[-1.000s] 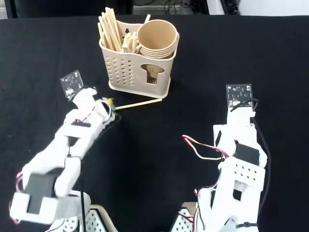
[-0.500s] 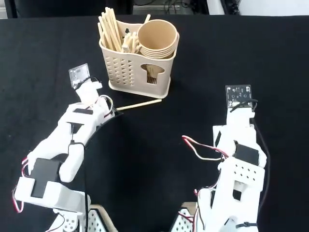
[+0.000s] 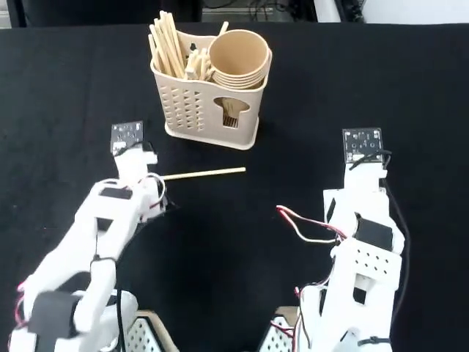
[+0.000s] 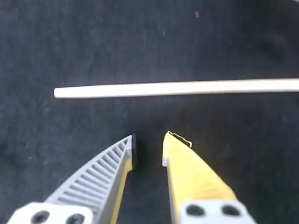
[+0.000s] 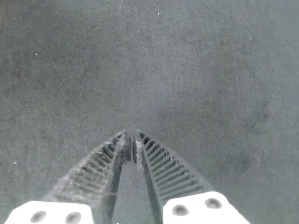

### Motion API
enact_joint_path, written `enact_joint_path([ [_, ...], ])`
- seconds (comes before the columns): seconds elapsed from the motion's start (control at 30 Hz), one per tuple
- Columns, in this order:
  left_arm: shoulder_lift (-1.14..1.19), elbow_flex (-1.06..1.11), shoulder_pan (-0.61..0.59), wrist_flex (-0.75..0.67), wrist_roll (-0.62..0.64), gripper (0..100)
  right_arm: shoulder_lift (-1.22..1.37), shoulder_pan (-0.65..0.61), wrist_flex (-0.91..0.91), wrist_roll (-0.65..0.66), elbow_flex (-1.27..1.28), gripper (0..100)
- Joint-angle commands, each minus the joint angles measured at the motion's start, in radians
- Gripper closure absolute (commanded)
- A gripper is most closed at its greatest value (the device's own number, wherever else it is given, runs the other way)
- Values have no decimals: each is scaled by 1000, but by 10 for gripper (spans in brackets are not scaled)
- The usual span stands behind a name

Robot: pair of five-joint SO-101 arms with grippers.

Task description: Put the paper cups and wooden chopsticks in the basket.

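wooden chopstick (image 3: 204,174) lies on the black table (image 3: 366,73), just nearer than the basket (image 3: 183,110); left gripper (image 4: 148,142), jaws slightly apart, beside it; right gripper (image 5: 131,140) jaws pressed together.

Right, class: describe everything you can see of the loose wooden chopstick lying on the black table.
The thin pale wooden chopstick is a straight, round stick. It lies flat on the black table, on the arms' side of the beige perforated plastic basket and clear of it, running almost level across the high view. One end lies by the left pincer, whose tips stand slightly apart just short of the stick, not touching it.
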Motion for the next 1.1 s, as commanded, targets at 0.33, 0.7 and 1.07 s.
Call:
enact_joint_path([
  [0.33, -313, 237, 220, -585, 92, 873, -10, -15, -21, 6, -5, 973],
  [0.7, 342, -200, 242, -542, 157, 875, -10, -15, -23, 6, -5, 973],
  [1.07, 232, -170, 288, -282, 81, 878, -10, -15, -23, 6, -5, 973],
])
